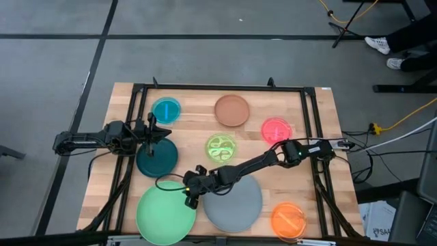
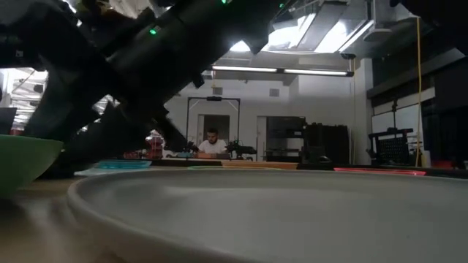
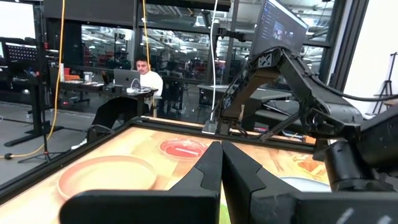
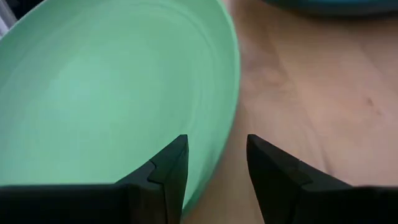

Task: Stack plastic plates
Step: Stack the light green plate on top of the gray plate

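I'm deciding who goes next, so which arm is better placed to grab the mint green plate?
Right. The right gripper is open, its fingers straddling the mint green plate's rim. The left gripper is shut, above the dark teal plate.

Mint green plate point(image 1: 164, 217): large, round, shallow; flat on the surface at the near left, its right rim just beside the grey plate.
Grey plate point(image 1: 235, 205): large, round; flat at near centre.
Dark teal plate point(image 1: 156, 158): medium; flat at the left, just beyond the mint green plate.
Brown plate point(image 1: 232, 110): medium; flat at far centre.
Cyan plate point(image 1: 166, 110): small; far left.
Lime-patterned plate point(image 1: 222, 147): small, swirled pattern; centre.
Pink plate point(image 1: 276, 129): small; right of centre, far side.
Orange plate point(image 1: 289, 220): small, translucent; near right.
All eight lie separately, none stacked.
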Controlling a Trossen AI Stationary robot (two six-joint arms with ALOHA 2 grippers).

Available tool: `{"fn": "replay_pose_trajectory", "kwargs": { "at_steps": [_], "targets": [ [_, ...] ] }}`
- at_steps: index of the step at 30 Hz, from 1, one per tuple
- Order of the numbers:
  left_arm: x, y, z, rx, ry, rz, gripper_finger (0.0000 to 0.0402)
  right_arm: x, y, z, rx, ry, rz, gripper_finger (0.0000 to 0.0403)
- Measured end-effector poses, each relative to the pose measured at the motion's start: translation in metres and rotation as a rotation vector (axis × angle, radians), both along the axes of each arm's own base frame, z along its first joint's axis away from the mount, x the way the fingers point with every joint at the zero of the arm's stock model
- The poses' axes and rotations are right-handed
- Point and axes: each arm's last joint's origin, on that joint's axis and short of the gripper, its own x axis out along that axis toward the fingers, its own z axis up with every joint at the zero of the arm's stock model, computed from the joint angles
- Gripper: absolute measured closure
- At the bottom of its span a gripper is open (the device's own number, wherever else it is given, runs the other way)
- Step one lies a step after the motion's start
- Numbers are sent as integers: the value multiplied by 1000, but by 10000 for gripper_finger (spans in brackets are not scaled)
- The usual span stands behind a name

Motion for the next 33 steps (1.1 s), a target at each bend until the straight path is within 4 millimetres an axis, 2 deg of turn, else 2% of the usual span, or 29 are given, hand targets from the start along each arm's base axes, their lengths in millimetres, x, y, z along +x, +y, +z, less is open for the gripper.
{"fn": "replay_pose_trajectory", "kwargs": {
  "at_steps": [11, 14, 24, 33],
  "targets": [
    [0, 0, 0, 0, 1, 0, 401, 0, 0, -2, 5, 9, -4, 254],
    [0, 0, 0, 0, 1, 0, 401, 0, 0, -2, 4, 10, -4, 277],
    [0, 0, 0, 0, 0, 0, 401, 1, -6, -2, -59, -10, -49, 390],
    [0, 0, 0, 0, 0, 0, 401, 4, -9, -3, -102, -28, -50, 400]
  ]
}}
